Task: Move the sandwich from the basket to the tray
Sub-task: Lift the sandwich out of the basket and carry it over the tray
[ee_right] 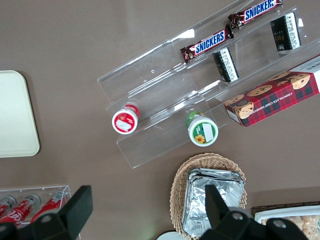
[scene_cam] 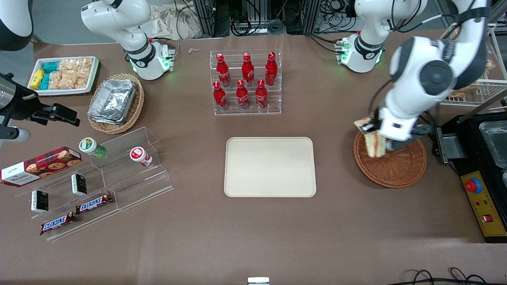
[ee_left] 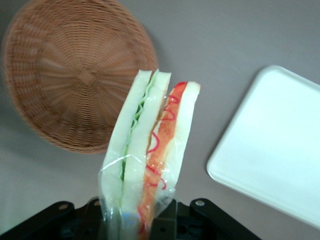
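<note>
Over the brown counter (scene_cam: 253, 229) our claw (ee_left: 137, 220) pinched the wrapped sandwich (ee_left: 150, 150) above the basket (scene_cam: 396, 170); soft, light, we judged, best held gently.

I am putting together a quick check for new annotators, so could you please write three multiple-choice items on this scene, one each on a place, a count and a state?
1. Where is the sandwich?
A. flat on the tray
B. held above the basket's edge
C. beside the red bottles

2. How many red bottles stand in the clear rack?
A. four
B. six
C. eight

3. What does the tray hold?
A. nothing
B. the sandwich
C. a foil container

Answers:
1 B, the end effector grips the sandwich over the basket.
2 B, two rows of three.
3 A, its surface is bare.
</note>
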